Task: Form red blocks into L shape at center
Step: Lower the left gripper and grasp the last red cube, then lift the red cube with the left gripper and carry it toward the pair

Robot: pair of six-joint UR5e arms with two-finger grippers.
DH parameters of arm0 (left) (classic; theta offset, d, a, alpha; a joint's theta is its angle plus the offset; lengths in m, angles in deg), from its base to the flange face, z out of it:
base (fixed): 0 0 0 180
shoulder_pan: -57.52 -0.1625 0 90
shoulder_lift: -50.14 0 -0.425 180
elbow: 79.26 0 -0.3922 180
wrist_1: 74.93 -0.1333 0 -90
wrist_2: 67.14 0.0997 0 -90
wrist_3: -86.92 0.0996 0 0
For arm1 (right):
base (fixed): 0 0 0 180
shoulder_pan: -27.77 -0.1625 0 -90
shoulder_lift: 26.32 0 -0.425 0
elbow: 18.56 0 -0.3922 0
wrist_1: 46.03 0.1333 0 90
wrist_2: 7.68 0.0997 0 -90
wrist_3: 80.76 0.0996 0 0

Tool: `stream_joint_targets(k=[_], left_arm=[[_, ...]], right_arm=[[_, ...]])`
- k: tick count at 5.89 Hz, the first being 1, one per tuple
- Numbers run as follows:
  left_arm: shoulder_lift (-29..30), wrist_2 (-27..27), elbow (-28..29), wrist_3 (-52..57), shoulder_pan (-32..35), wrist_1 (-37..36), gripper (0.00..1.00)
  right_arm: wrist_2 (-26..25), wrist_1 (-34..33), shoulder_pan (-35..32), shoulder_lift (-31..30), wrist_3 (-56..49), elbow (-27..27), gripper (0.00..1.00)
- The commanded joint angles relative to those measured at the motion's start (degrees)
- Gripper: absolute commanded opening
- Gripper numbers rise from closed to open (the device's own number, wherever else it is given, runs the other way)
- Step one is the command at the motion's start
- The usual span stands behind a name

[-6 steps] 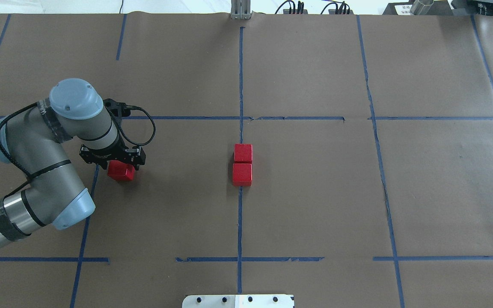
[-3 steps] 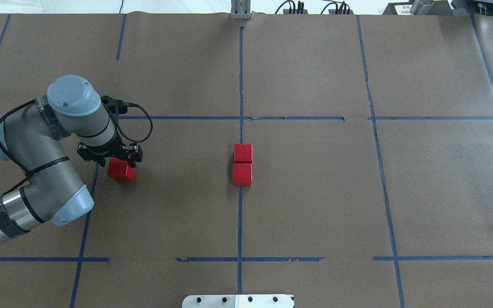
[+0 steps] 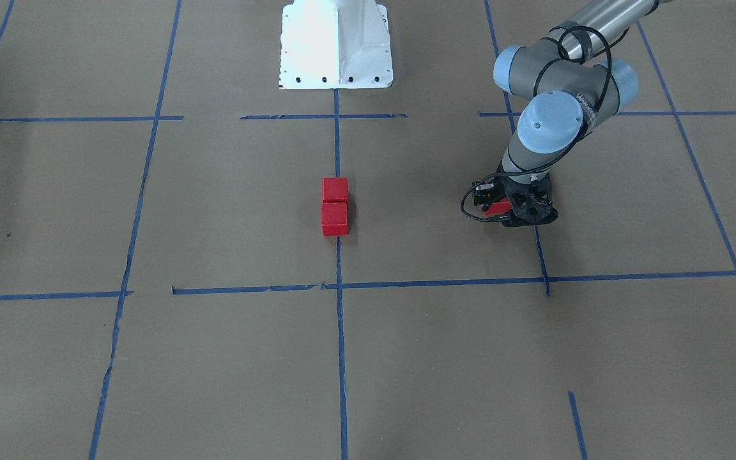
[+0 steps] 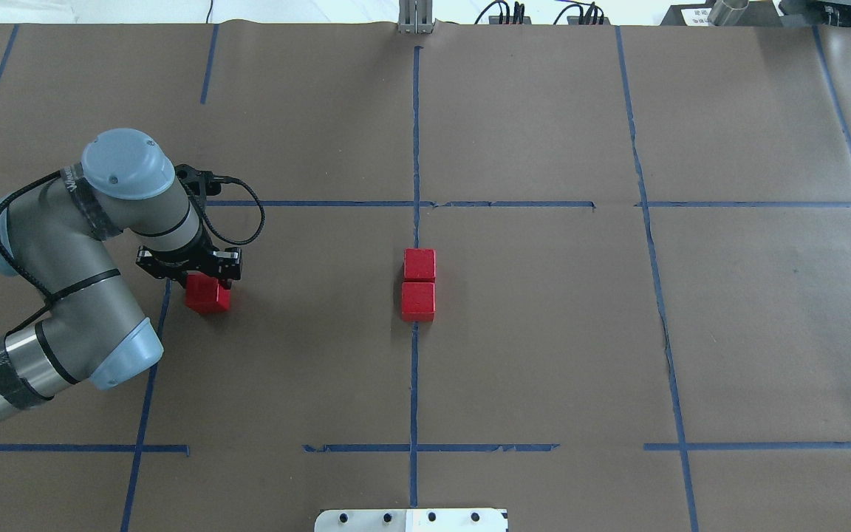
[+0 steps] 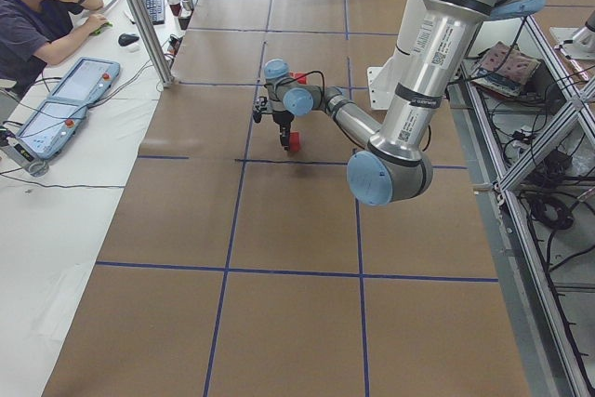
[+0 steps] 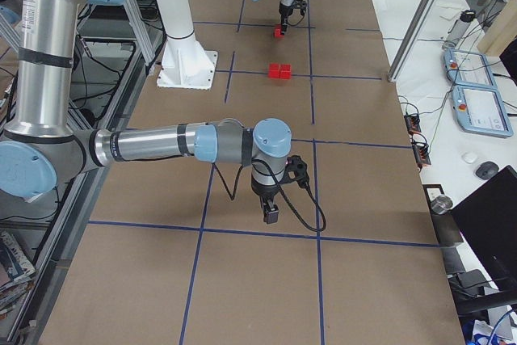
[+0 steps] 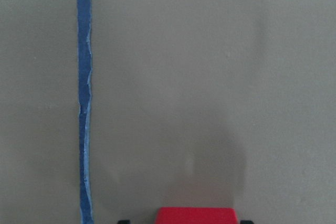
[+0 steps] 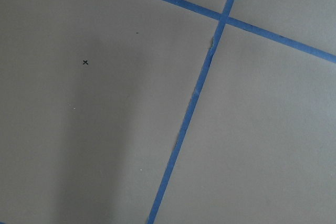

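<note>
Two red blocks [image 4: 419, 264] [image 4: 418, 301] touch each other in a short row on the blue centre line; they also show in the front view [image 3: 335, 190] [image 3: 335, 218]. A third red block [image 4: 207, 295] sits at the left, on the brown paper. My left gripper [image 4: 200, 282] is down over it, with its fingers close on both sides, and is closing on it. The left wrist view shows this block [image 7: 197, 216] at its bottom edge. My right gripper [image 6: 269, 216] hangs well above bare paper far from the blocks; I cannot tell whether it is open or shut.
Blue tape lines [image 4: 414, 148] divide the brown paper into squares. The white robot base [image 3: 336, 45] stands at the table's near edge. An operator [image 5: 37, 6] sits at a side desk beyond the table.
My left arm held almost still over the third block. The block stayed in place.
</note>
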Motion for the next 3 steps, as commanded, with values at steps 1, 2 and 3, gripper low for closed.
stream_joint_targets(k=[1, 2, 3], left_arm=[[2.1, -0.2, -0.5, -0.7, 2.4, -0.6, 0.33], [3.1, -0.3, -0.7, -1.0, 5.4, -1.0, 0.28], [4.5, -0.4, -1.2, -8.5, 6.4, -1.0, 0.28]], right_arm=[[0.0, 0.0, 0.0, 0.0, 0.0, 0.0, 1.0], [0.0, 0.0, 0.0, 0.0, 0.0, 0.1, 1.0], [0.0, 0.0, 0.0, -0.1, 0.0, 0.1, 1.0]])
